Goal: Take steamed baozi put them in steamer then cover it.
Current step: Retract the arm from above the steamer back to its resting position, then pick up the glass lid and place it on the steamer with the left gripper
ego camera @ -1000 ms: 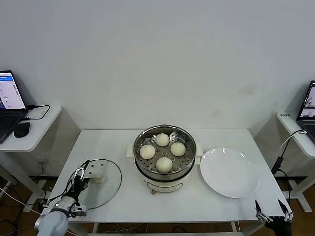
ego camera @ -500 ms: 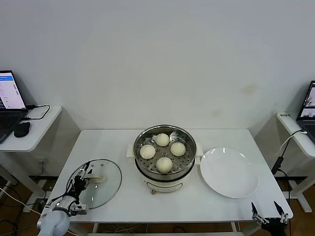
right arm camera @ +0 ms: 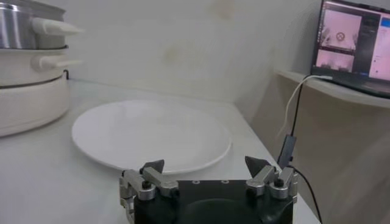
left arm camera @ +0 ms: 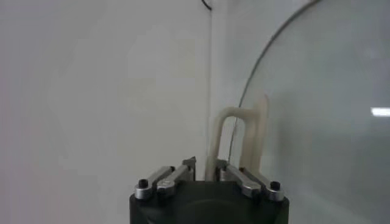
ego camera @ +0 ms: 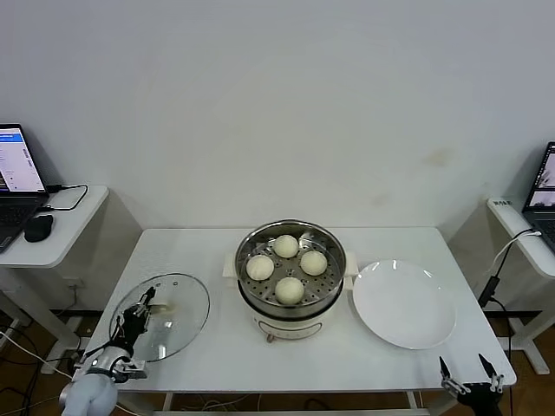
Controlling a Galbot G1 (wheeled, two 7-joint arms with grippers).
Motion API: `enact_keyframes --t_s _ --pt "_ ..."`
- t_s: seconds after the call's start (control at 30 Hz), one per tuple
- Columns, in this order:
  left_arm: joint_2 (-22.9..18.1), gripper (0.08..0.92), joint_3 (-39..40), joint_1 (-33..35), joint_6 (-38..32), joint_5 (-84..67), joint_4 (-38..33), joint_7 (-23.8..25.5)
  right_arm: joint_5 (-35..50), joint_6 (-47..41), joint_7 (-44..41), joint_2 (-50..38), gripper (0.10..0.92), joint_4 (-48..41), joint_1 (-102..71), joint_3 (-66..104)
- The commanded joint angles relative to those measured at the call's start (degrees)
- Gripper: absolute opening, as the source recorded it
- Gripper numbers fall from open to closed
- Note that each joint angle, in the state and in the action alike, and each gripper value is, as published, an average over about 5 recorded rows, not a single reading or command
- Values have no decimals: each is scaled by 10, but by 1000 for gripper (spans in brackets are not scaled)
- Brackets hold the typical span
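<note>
The steamer [ego camera: 291, 299] stands mid-table with several cream-white baozi [ego camera: 289, 289] on its perforated tray. The cover [ego camera: 180, 314], a clear glass lid, is at the table's front left, tipped up a little. My left gripper [ego camera: 144, 308] is shut on its cream bar handle [left arm camera: 234, 139]; in the left wrist view the fingers [left arm camera: 183, 173] pinch one leg of that handle, with the glass [left arm camera: 323, 122] beyond. My right gripper [ego camera: 466, 380] hangs open off the table's front right corner, holding nothing; its wrist view shows the same gripper [right arm camera: 205, 164] and the steamer's side [right arm camera: 27, 79].
A flat white plate [ego camera: 403, 303] lies right of the steamer, also the plate [right arm camera: 152, 137] in front of the right gripper. Side desks carry laptops, one far left [ego camera: 16, 173] and one far right [right arm camera: 356, 42], with a cable [right arm camera: 291, 122] hanging there.
The left gripper has shut on the cover's handle. The cover has tipped and shifted slightly back and left. The right gripper has drifted a little left.
</note>
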Motion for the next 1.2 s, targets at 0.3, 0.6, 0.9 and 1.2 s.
enact_keyframes --t_s 0.3,0.6,0.9,1.2 --pt "127 155 -88 105 154 -157 -282 106 -1 2 -1 -8 823 21 -8 -17" --pt "208 155 -9 52 279 -226 -407 173 -7 2 -2 -6 823 43 -14 -30" --pt "170 155 226 -153 370 -211 -373 177 -48 14 5 19 823 70 -23 -45" --pt "29 155 347 -274 425 -92 -305 224 -63 15 10 31 823 76 -27 -60"
